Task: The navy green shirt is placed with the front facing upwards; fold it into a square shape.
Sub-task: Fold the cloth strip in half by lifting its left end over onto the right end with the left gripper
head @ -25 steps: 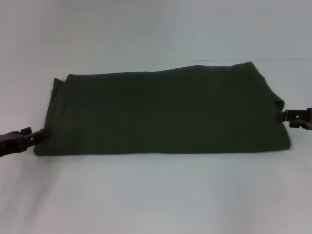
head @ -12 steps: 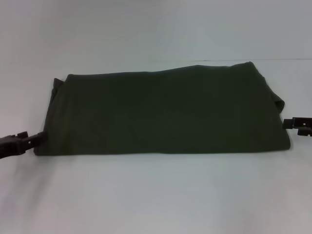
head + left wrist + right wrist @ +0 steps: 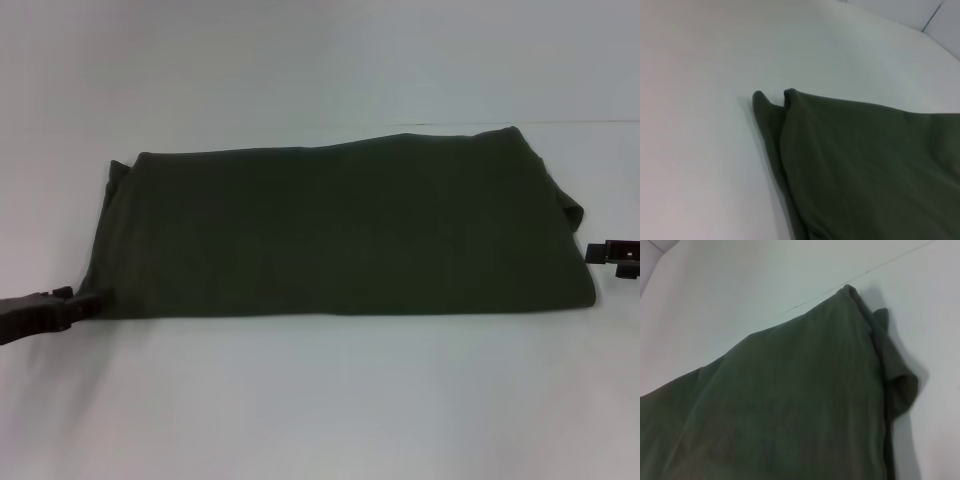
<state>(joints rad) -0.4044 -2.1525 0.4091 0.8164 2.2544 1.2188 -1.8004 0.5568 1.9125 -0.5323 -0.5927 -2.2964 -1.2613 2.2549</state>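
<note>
The navy green shirt (image 3: pixel 340 230) lies folded into a long, wide band across the white table, plain side up, with no lettering showing. My left gripper (image 3: pixel 88 302) sits at the band's near left corner, touching the cloth edge. My right gripper (image 3: pixel 602 252) is low at the right end, a small gap away from the cloth. The left wrist view shows the shirt's (image 3: pixel 865 170) layered left end lying flat. In the right wrist view the shirt's (image 3: pixel 790 405) right end has a fold of cloth bulging out at the side.
The white table (image 3: pixel 330 400) runs bare in front of and behind the shirt. A thin seam line (image 3: pixel 560 122) crosses the table behind the shirt's right end, and the same seam line (image 3: pixel 865 272) shows in the right wrist view.
The left gripper slid down along the shirt's left edge to its near corner. The right gripper drew back to the right, off the shirt's right end. The shirt kept its shape.
</note>
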